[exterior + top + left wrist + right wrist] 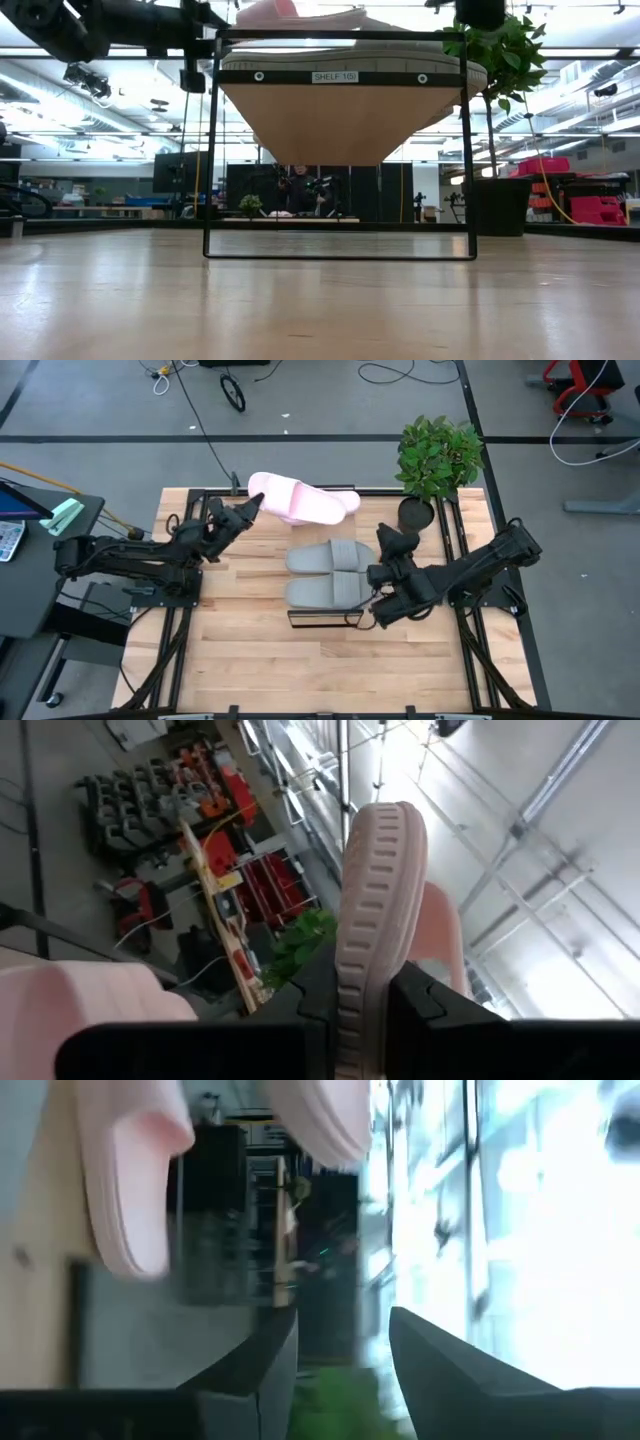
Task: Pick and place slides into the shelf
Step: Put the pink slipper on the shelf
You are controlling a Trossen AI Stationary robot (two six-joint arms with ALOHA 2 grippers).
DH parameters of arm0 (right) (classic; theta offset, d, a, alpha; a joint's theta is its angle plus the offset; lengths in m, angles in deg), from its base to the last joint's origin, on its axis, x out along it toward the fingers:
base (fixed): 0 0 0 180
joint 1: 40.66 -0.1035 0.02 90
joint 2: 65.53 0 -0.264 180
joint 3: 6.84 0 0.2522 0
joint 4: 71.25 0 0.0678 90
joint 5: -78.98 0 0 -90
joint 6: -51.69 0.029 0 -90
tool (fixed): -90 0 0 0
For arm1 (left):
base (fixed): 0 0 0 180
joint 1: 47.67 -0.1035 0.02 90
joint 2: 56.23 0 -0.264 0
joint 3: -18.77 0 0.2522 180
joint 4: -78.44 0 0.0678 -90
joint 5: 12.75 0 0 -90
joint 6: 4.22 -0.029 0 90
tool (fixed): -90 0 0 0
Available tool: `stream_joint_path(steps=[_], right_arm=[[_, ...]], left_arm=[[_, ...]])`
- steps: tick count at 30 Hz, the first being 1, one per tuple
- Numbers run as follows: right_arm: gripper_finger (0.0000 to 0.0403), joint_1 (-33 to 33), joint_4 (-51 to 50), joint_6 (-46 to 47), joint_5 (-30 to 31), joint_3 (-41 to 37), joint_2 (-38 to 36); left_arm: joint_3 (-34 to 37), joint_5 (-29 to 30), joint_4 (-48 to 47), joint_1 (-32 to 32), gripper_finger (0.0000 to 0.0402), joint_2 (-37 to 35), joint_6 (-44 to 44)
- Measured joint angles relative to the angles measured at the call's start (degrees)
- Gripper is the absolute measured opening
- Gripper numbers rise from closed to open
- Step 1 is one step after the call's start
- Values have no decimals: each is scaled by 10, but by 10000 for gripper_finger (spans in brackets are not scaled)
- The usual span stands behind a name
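Two grey slides (pixel 325 558) (pixel 322 592) lie side by side, soles down, on the shelf (pixel 320 618), whose top shows in the low view as a labelled plank (pixel 340 77). One pink slide (pixel 322 507) lies at the shelf's far end. Beside it, my left gripper (pixel 250 510) is shut on the other pink slide (pixel 272 490) (pixel 380 890). To the right of the grey slides my right gripper (pixel 388 538) (pixel 340 1350) stands open with nothing between its fingers, pointing toward the table's far edge. My left gripper pinches the pink slide's left end between its two fingers, on the ribbed rim of the sole (pixel 362 970). The fingers come from the table's left, slanting a little upward. The slide is held roughly flat and runs away from the fingers toward the other pink slide (pixel 90 995). I cannot tell whether it rests on anything.
A potted plant (pixel 438 455) (pixel 505 60) stands at the table's far right corner, just beyond my right gripper. The near half of the wooden table (pixel 320 670) is bare.
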Motion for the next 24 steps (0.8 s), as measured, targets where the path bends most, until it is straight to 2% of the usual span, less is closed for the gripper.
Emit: stream_joint_path(steps=[8,11,18,24], right_arm=[[164,49,1,459,-9,-1,-22],[164,54,0,574,-35,-5,-53],[164,29,21,680,-107,-37,-147],[155,-20,173,692,-154,-155,-247]], left_arm=[[0,5,11,22,46,0,-65],[0,6,8,27,46,0,-81],[0,9,8,44,46,0,-96],[0,22,9,56,46,0,-116]])
